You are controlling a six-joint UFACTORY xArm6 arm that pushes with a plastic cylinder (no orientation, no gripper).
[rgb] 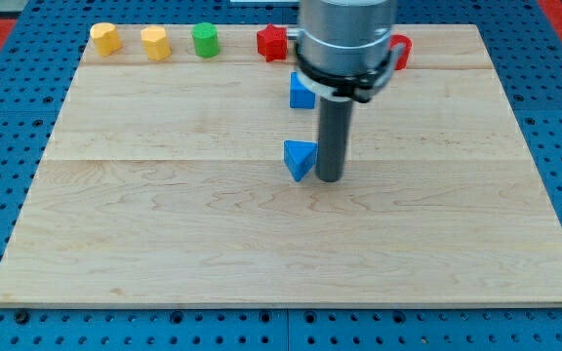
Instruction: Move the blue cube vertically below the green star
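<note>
A blue cube point(301, 93) lies near the view's top centre, its right side hidden behind the arm. A green block point(205, 40) sits in the top row, up and to the left of the cube; its exact shape is hard to make out. My tip point(328, 179) rests on the board below the cube. It is right beside the right side of a blue triangular block point(300, 159), touching it or nearly so. The tip is apart from the blue cube.
Two yellow blocks point(106, 38) point(155, 43) stand at the top left. A red star point(273, 42) sits right of the green block. Another red block point(400, 51) peeks out right of the arm. The wooden board point(164, 244) lies on a blue pegboard.
</note>
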